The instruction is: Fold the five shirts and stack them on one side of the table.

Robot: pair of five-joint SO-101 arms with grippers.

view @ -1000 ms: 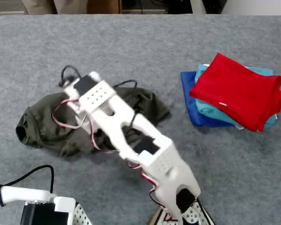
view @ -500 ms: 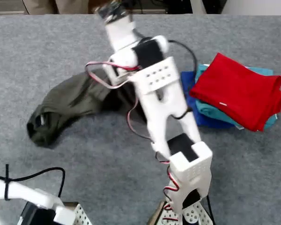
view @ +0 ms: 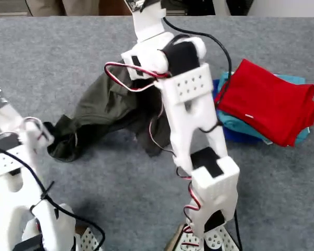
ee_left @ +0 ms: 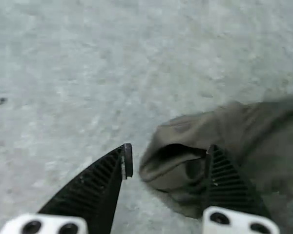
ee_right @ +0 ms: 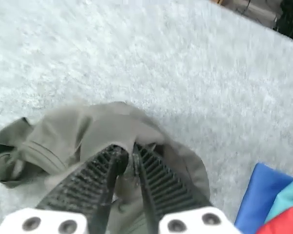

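Soft, diffuse light falls from above on the grey worktop (view: 47, 57) in the high view, bright and even across its surface. A faint shadow pools under the olive shirt (view: 102, 107). In both wrist views the worktop reads much paler, nearly washed out, and the shirt's folds hold the deepest shade.

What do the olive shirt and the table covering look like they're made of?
Olive shirt: soft, matte knit cloth, probably cotton jersey, since it hangs limp and bunches into loose folds. Table covering: grey felt or short-pile carpet, judging by its fuzzy, mottled surface with no shine.
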